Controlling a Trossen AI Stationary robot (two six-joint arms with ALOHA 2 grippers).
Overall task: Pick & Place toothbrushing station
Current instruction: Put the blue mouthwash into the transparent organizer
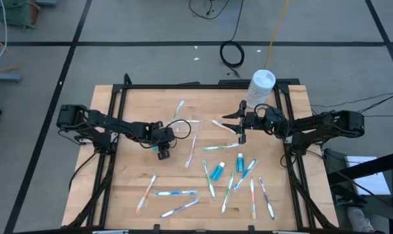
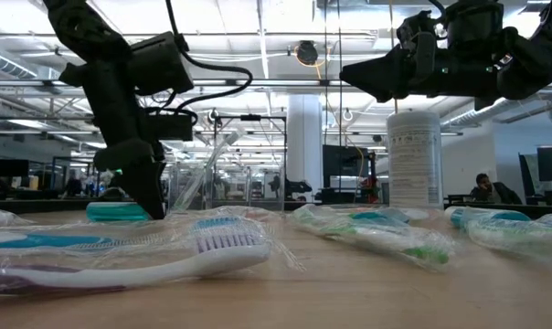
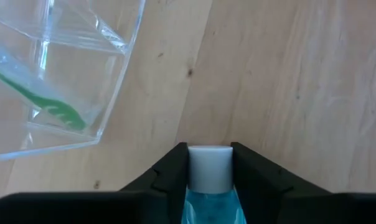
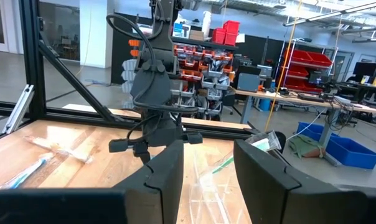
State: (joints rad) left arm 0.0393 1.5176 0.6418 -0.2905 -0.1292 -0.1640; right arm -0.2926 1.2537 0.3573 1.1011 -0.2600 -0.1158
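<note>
High view: left end effector [image 1: 162, 151] sat low over the bench [image 1: 131, 117], left of centre, with a blue toothpaste tube [image 1: 164, 155] at its tips. Clear cup [image 1: 183, 128] stood upright just beside it, toward the far right, so the left arm was plainly the nearer one for the drop-in. Right end effector [image 1: 241, 123] hovered right of centre, off the bench, nothing in it. Loose toothbrushes [image 1: 177, 193] and two more tubes [image 1: 217, 171] were scattered across the near half; white canister [image 1: 261, 88] stood at the far right edge. Low view: left end effector [image 2: 146, 187] had its tips down at bench level on the tube [image 2: 117, 212]; right end effector [image 2: 372, 78] was well up, above the canister [image 2: 414, 160]. Left wrist view: fingers [image 3: 169, 171] were clamped on the tube [image 3: 210, 177], white cap pointing forward along the approach axis, cup [image 3: 63, 68] ahead and off to one side with a green brush [image 3: 45, 102] already inside. Right wrist view: fingers [image 4: 169, 168] stood apart, empty, facing the left arm. My read: the next move hinges on swinging the cap toward the cup's mouth.
</note>
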